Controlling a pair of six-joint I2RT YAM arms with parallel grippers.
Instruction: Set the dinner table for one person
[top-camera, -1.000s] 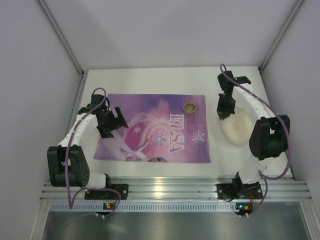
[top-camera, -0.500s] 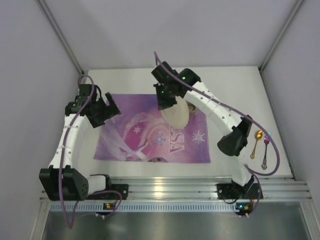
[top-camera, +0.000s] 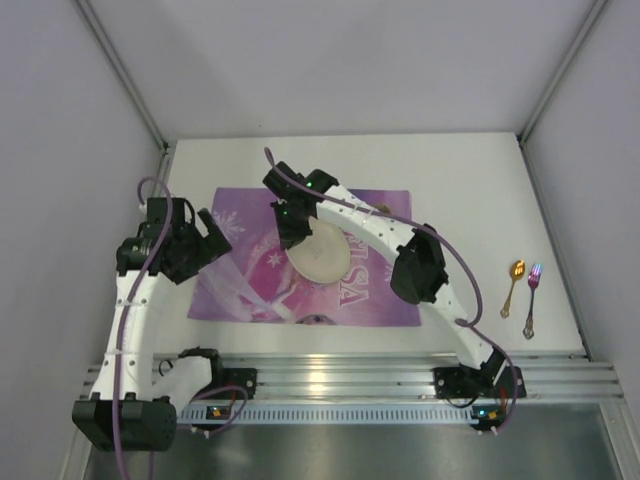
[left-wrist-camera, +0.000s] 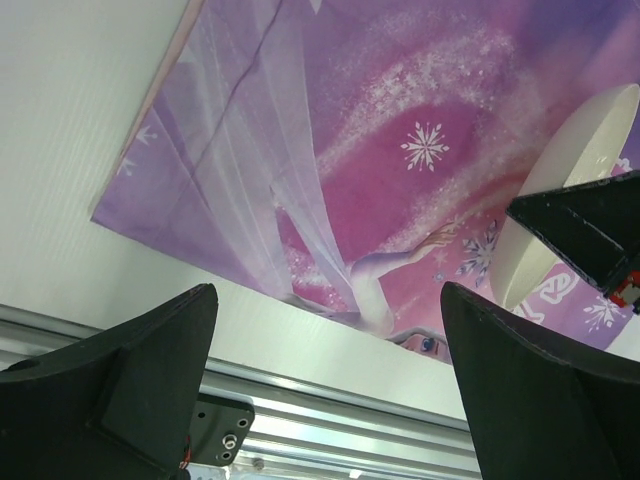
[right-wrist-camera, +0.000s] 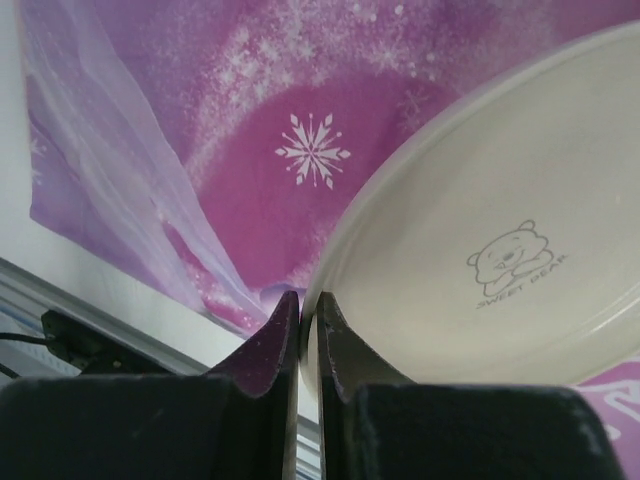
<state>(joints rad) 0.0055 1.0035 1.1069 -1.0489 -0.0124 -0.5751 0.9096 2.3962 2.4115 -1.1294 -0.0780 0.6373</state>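
Now 1 plate (top-camera: 320, 252), 2 pcs cutlery (top-camera: 512, 288)

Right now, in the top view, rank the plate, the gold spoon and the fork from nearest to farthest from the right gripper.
1. Plate, gripped at its rim by the right gripper, over the purple placemat.
2. Gold spoon, on the dinner table, right side.
3. Fork, just beyond the spoon, a close call.

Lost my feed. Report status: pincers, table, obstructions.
Left pincer open, empty, over left side of purple printed placemat. Right pincer shut on rim of round cream plate, over placemat. White matte tabletop: gold spoon, iridescent fork at right. No obstruction seen.
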